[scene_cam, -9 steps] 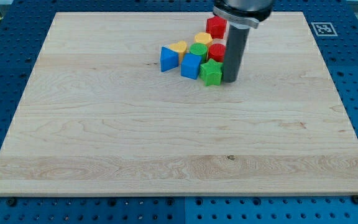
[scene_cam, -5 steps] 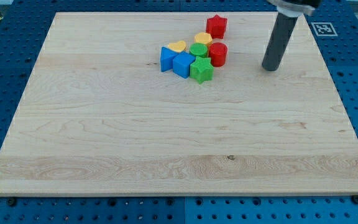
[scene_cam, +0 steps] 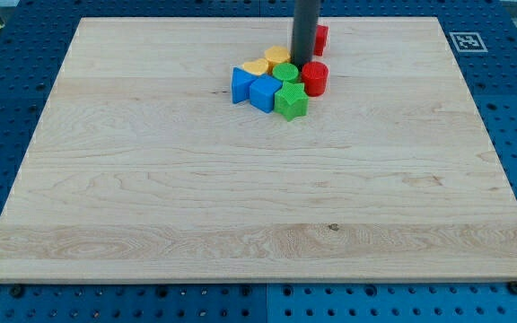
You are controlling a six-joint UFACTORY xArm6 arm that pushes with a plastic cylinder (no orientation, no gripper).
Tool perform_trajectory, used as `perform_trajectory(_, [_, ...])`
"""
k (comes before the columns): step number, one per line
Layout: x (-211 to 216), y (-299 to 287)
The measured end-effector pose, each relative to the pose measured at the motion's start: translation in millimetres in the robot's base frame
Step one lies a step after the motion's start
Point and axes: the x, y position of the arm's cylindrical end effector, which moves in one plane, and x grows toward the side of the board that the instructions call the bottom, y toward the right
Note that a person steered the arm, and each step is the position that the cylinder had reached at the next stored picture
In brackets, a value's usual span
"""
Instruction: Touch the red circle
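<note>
The red circle (scene_cam: 314, 78) stands at the right side of a tight cluster of blocks near the board's top centre. My tip (scene_cam: 302, 61) is just above and left of the red circle, touching or almost touching its top edge, between it and the yellow block (scene_cam: 277, 55). The rod hides most of the red star (scene_cam: 320, 37) behind it. A green circle (scene_cam: 285, 73) sits just left of the red circle, and a green star (scene_cam: 291, 101) below it.
A blue triangle-like block (scene_cam: 241, 83), a blue cube (scene_cam: 264, 92) and a yellow heart (scene_cam: 256, 66) form the cluster's left side. The wooden board (scene_cam: 240, 197) lies on a blue pegboard. A fiducial marker (scene_cam: 467, 41) is at the board's top right corner.
My tip went from right of the green star out to the right, then back left to just above the red circle. The green star and blue cube were shoved left; the yellow block shifted left.
</note>
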Motion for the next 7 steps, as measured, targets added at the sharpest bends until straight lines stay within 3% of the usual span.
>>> perform_trajectory(2, [-11, 32])
perform_trajectory(6, [43, 53])
perform_trajectory(7, [11, 68])
